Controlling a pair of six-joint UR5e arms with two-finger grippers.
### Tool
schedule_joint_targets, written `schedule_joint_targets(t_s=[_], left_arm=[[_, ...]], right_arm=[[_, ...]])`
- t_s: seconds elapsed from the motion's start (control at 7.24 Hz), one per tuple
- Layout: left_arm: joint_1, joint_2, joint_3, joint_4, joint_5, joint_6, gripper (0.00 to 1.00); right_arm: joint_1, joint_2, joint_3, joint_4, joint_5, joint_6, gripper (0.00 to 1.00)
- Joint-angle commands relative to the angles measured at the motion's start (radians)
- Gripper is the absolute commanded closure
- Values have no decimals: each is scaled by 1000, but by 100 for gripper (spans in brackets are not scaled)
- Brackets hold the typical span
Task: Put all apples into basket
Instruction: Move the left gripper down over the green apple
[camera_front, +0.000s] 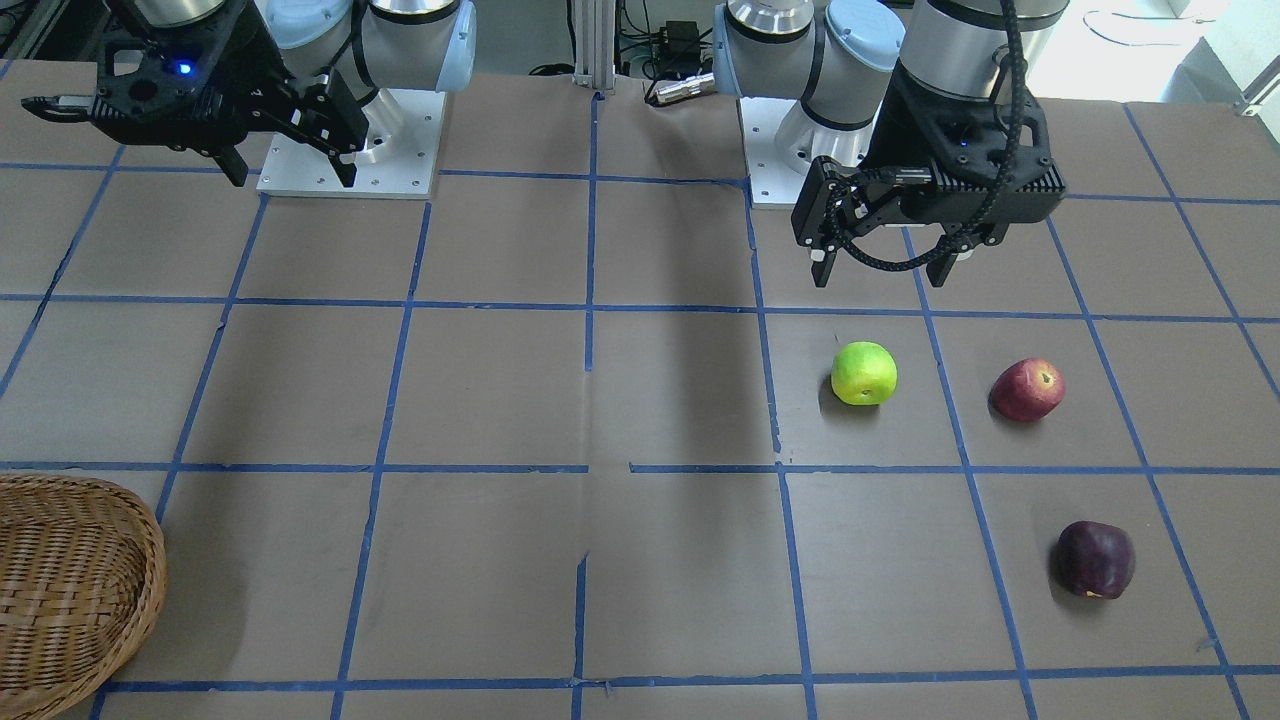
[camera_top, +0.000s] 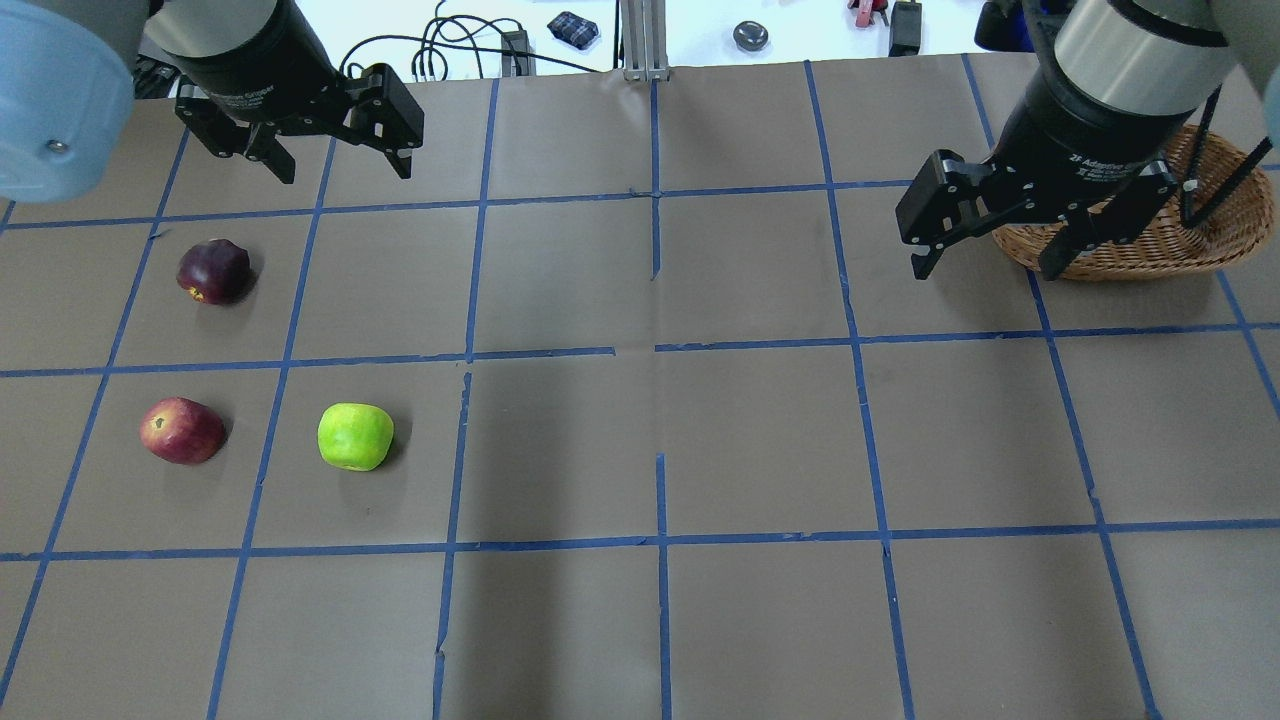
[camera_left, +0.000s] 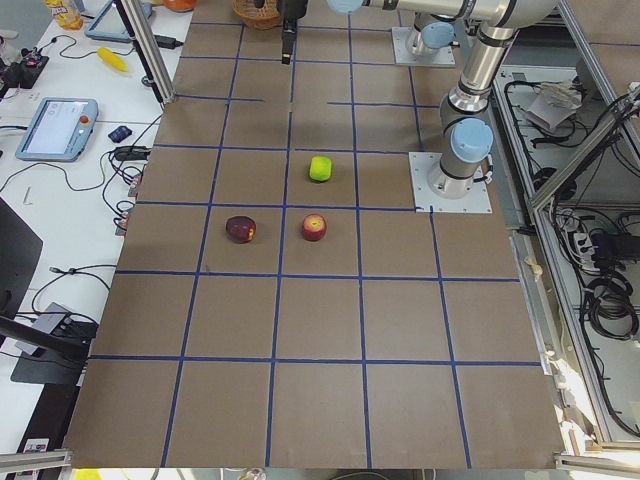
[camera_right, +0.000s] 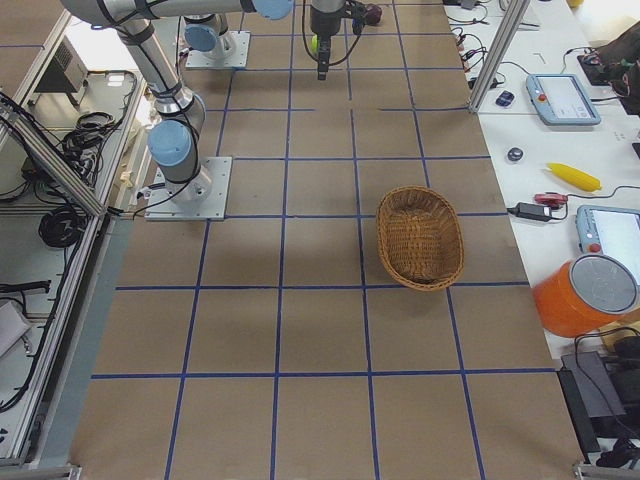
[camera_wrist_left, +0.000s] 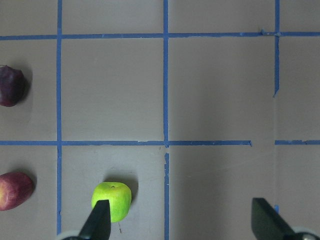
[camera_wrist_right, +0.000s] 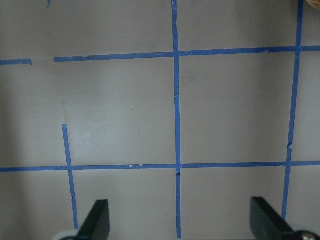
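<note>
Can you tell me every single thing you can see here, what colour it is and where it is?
green apple: one, lime green, on the table's left half, nearest the middle.
red apple: one, red, beside the green apple, on its outer side.
maroon apple: one, dark purple-red, left half, farther from the robot than the red apple.
basket: one, tan wicker, empty, on the right half.
table: one, brown with a blue tape grid.
orange bucket: one, orange with a grey lid, on the side bench.
left gripper: one, black, open, empty, in the air on the apples' side.
right gripper: one, black, open, empty, in the air on the basket's side.
</note>
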Motion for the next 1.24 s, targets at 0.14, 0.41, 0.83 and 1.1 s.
schedule_joint_targets(t_s=[0.14, 0.41, 0.83, 1.1], left_arm=[[2, 2, 1, 0, 2, 2, 0], [15, -10, -2, 10, -9, 29, 0], [156, -33, -192, 23, 3, 237, 0], [233, -35, -425, 211, 2, 333, 0]], right_arm=[[0, 0, 0, 1, -1, 0, 0], [1, 0, 0, 1, -1, -1, 0], [0, 0, 0, 2, -2, 2, 0], [1, 0, 2, 2, -1, 2, 0]])
